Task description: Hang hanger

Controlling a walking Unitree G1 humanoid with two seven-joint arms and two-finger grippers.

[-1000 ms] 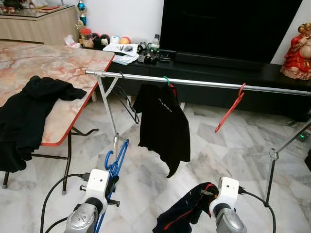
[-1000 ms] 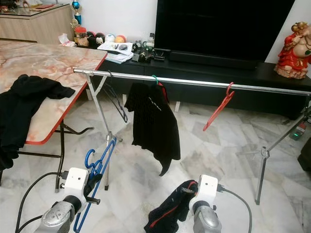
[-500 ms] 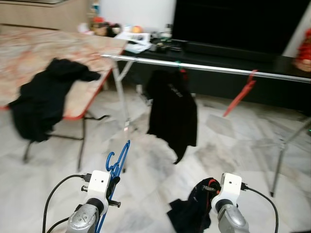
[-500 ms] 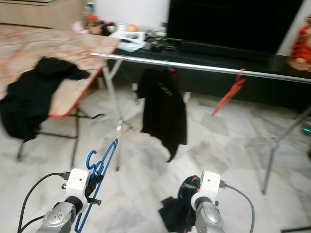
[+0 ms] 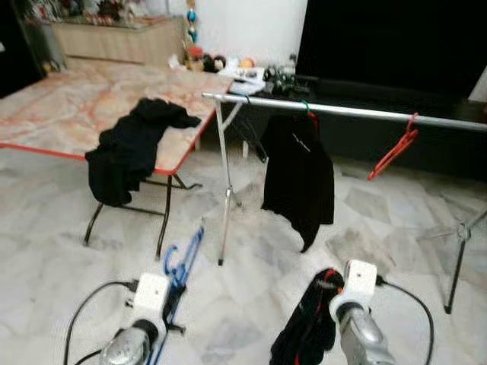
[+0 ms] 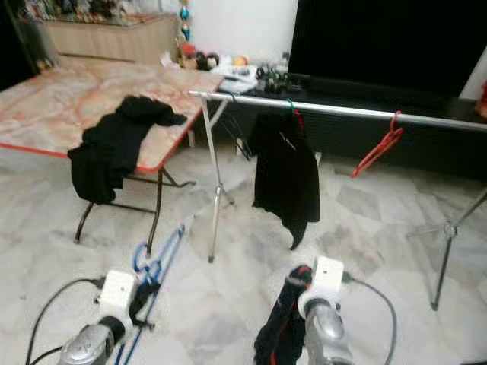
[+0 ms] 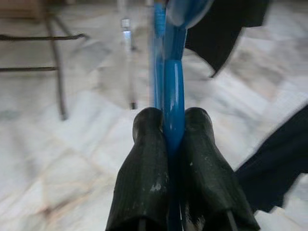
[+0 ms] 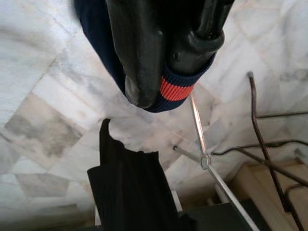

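Blue plastic hanger (image 5: 181, 262) rises from my left end effector (image 5: 169, 300), well short of the clothes rail (image 5: 358, 112); my right end effector (image 5: 329, 298) carries a dark garment (image 5: 303, 331). Left wrist: both fingers (image 7: 144, 178) pinch the hanger's bar. Right wrist: fingers clamp red-trimmed cloth. Walking could swing the hanger loose or snag the rail's stand (image 5: 224, 190).

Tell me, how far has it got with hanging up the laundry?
One black shirt already hangs on the metal rail, beside an empty red hanger. In hand: the left gripper is clamped on a blue hanger, and the right gripper holds a dark garment with red trim. Left to do: dressing the blue hanger and hooking it on the rail. More black clothing waits on the table.
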